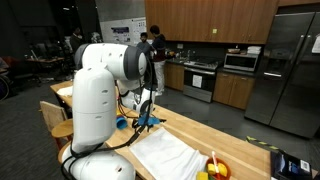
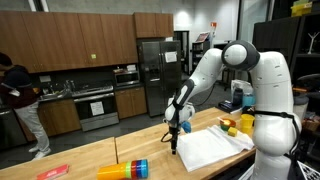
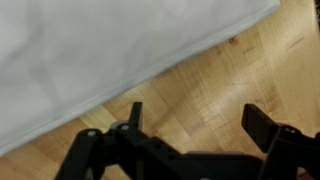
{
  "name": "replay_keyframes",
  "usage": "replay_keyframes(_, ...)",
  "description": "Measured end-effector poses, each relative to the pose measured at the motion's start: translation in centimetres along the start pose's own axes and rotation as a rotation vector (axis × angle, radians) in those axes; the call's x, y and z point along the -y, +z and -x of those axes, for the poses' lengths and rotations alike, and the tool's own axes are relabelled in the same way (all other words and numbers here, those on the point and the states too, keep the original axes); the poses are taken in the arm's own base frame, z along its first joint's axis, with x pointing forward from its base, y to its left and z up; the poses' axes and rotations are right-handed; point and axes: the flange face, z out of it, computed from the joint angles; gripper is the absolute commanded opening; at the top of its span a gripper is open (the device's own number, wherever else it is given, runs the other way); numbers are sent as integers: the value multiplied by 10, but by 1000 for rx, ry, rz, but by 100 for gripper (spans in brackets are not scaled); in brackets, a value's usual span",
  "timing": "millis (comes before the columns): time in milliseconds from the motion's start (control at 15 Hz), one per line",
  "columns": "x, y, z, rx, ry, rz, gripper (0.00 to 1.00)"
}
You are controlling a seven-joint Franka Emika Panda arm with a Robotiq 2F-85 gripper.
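The hand (image 3: pixel 195 112) hangs empty, fingers apart, over bare bench (image 3: pixel 230 75) just beside the white cloth (image 3: pixel 90 50) — lowered here, it would likely strike wood, pinching nothing; farther off, a wide sweep could knock the stacked cups (image 2: pixel 125 169).

1. I see a steel refrigerator (image 2: pixel 150 72) standing against the back wall in both exterior views.
2. A microwave (image 1: pixel 241 61) sits just beside the refrigerator.
3. A stove (image 2: pixel 97 108) stands further along from the refrigerator, past the microwave.
4. Wooden cabinets (image 2: pixel 70 40) run along the wall from the refrigerator.
5. A person (image 2: pixel 22 100) stands well apart from the refrigerator, beyond the stove.
6. A wooden table (image 2: pixel 90 158) stands in front of the refrigerator, nearer my cameras.
7. A stack of coloured cups (image 2: pixel 125 169) lies on its side on that table.
8. Yellow and red objects (image 2: pixel 236 125) also lie on the table, too small for me to identify.
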Motion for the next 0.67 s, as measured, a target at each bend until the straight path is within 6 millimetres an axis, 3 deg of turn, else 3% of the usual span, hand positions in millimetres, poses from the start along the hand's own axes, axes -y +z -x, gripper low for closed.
replay_keyframes(400, 7, 17, -15, -42, -3, 20, 100)
replay_keyframes(667, 34, 35, -46, -80, -22, -37, 100)
